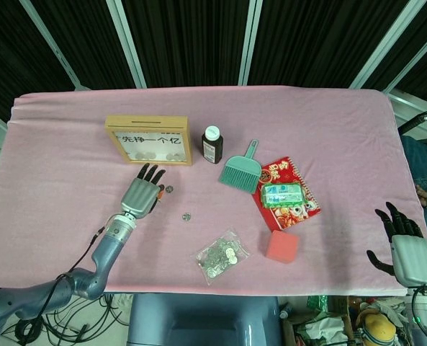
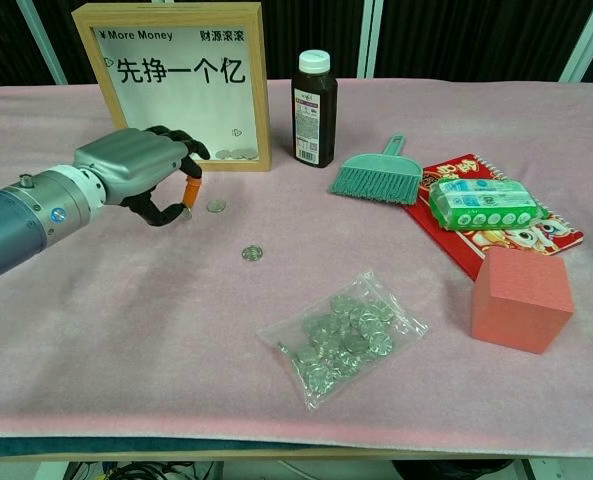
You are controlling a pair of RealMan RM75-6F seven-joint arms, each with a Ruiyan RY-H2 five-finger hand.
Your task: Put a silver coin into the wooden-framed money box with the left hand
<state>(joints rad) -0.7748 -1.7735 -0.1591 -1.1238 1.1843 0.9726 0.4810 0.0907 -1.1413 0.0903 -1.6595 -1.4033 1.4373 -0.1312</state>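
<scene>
Left hand (image 2: pixel 136 175) hovers, fingers curled round a coin, just left of another silver coin (image 2: pixel 216 206) lying near the money box (image 2: pixel 181 85); taking the held one to the box slot comes next, I'd judge.

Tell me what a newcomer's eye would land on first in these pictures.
First the wooden-framed money box standing at the back left of the pink cloth, with the left robot hand just in front of it, fingers curled down beside a loose coin. Next, a clear bag of coins near the front middle and a pink block at the right. A dark bottle stands right of the box.
</scene>
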